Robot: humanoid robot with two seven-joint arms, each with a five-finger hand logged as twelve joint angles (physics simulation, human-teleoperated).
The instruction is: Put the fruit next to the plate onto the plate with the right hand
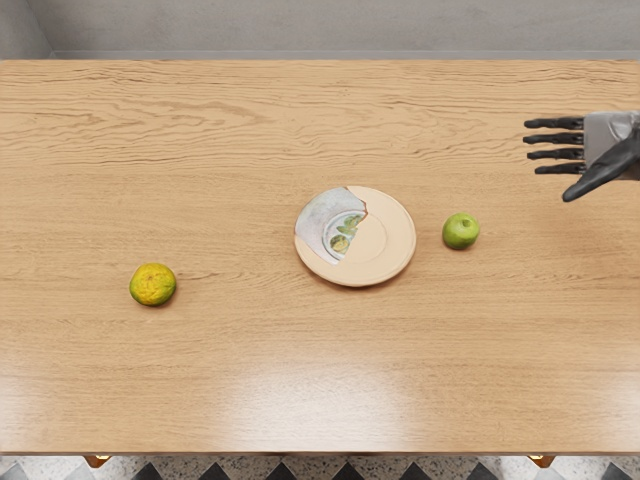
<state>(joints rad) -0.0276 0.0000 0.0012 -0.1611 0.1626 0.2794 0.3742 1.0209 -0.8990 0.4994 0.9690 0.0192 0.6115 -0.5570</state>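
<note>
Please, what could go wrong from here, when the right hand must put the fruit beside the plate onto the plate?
1. Two fruits: the green apple lies close beside the plate, the yellow fruit far to its left. The wrong one may be picked.
2. The right hand is open, apart from the apple; a nudge may roll this round fruit away.
3. Fingers reaching the apple may bump the plate's near rim.

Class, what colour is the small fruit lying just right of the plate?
Green: the apple beside the plate shows best in the head view.
</note>
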